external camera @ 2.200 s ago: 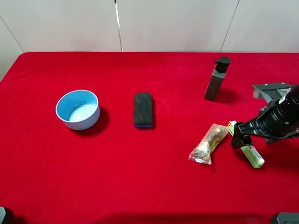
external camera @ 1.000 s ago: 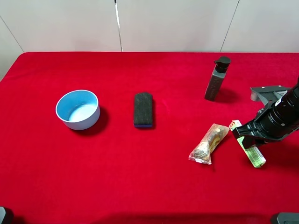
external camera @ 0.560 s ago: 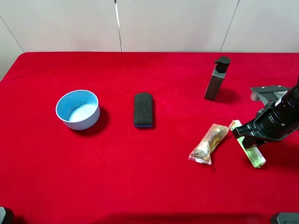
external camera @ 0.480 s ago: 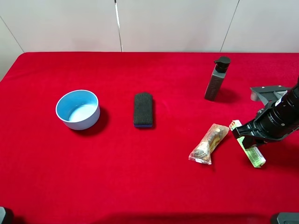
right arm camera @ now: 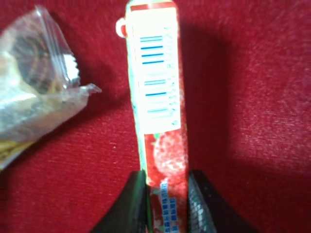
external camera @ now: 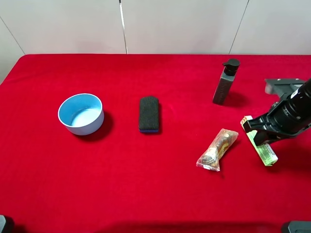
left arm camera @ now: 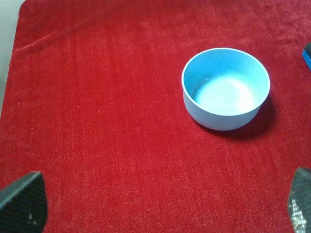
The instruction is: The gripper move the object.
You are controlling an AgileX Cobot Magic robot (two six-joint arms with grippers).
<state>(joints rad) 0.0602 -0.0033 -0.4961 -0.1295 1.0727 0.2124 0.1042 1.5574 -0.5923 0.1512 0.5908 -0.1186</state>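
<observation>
Right gripper (right arm camera: 165, 196) is pinching the box (right arm camera: 154, 92) across its narrow width, long axis running straight out ahead of the fingers, packet (right arm camera: 34, 97) just beside it.

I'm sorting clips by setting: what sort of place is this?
Likely a robot lab bench: a table draped in red, plain white panels behind, and a black arm's tool gripping a slim box.

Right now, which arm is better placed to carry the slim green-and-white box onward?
Right. The right gripper is shut on the slim green-and-white box; the left gripper hangs open by the light blue bowl, far away.
</observation>
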